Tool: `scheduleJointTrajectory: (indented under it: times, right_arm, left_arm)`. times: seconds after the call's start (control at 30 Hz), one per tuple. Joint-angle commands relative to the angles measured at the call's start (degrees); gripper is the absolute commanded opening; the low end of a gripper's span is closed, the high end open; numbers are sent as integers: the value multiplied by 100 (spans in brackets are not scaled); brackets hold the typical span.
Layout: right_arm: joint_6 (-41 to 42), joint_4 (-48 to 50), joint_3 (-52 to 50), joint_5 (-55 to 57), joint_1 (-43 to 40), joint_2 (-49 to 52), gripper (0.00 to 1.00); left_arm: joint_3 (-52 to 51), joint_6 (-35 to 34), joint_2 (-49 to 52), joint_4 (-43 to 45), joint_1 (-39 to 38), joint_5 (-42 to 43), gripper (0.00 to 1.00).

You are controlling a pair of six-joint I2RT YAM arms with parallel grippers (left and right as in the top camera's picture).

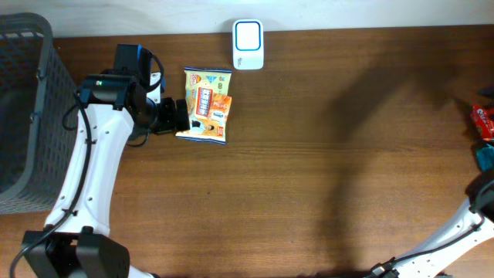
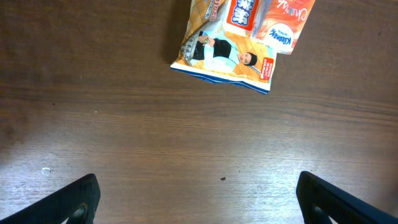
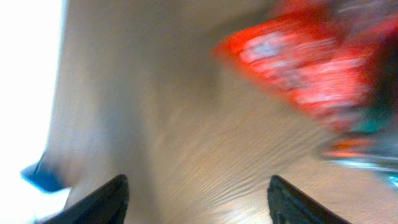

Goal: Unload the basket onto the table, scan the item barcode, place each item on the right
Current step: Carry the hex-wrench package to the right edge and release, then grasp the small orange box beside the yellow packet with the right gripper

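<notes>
A yellow snack packet (image 1: 205, 106) lies flat on the wooden table, with a smaller orange-and-white packet (image 1: 220, 108) on top of it. Both also show at the top of the left wrist view, the yellow packet (image 2: 227, 59) and the orange one (image 2: 285, 22). My left gripper (image 1: 181, 116) sits just left of the packets, open and empty, its fingertips wide apart over bare wood (image 2: 199, 205). A white scanner (image 1: 248, 35) stands at the table's back edge, just beyond the packets. My right gripper (image 3: 199, 202) is open and empty above the table, with a blurred red packet (image 3: 298, 62) ahead of it.
A grey mesh basket (image 1: 23, 116) fills the far left. Red and blue packets (image 1: 484, 127) lie at the right edge of the table, next to the right arm (image 1: 478, 205). A blue thing (image 3: 40, 176) shows at the lower left of the right wrist view.
</notes>
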Motion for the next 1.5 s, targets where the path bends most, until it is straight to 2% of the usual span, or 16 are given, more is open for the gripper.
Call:
scheduleJointTrajectory:
  times: [0.0,0.07,0.13,0.2,0.33,0.43,0.53,0.63,0.9,0.93,0.97,1.0,1.07,1.17,1.3,1.47]
  right_arm:
    - [-1399,-448,-13,-1008,1156,-356,77]
    - [-1912,-555,-15,-706,2199,-354,76]
    - [-1908,-459,-15,-74,3143,-339,85]
    - [-1867,-162,-15,212,4496,-188,86]
    - [-11,800,-15,535,6052,426,86]
    - [719,1303,-15,466,6749,898,71]
    - [1368,1714,-15,404,7064,1152,62]
    - [2334,1856,-31,647,7239,1381,44]
    - [2428,2068,-522,671,7243,1436,39]
    - [2472,2166,-621,662,7243,1436,32]
    - [2470,2282,-706,638,7243,1436,7]
    - [2468,2312,-710,551,7243,1436,4]
    - [2387,2507,-702,-70,7184,1427,4]
    - [1034,2378,-667,-1635,6728,1357,4]
    - [435,1429,-667,-1644,6157,1357,4]
    - [192,1438,-658,-1665,6467,1349,4]
  left_arm:
    - [24,-31,2,-7,15,44,99]
    - [24,-31,2,-7,15,44,99]
    - [24,-31,2,-9,15,44,99]
    - [24,-31,2,-7,15,44,99]
    - [24,-31,2,-7,15,44,99]
    - [24,-31,2,-7,15,44,99]
    - [24,-31,2,-7,15,44,99]
    - [24,-31,2,-7,15,44,99]
    - [24,-31,2,-7,15,44,99]
    - [24,-31,2,-7,15,44,99]
    - [24,-31,2,-7,15,44,99]
    - [24,-31,2,-9,15,44,99]
    - [24,-31,2,-7,15,44,99]
    - [24,-31,2,-7,15,44,99]
    - [24,-31,2,-7,15,44,99]
    - [24,-31,2,-7,15,44,99]
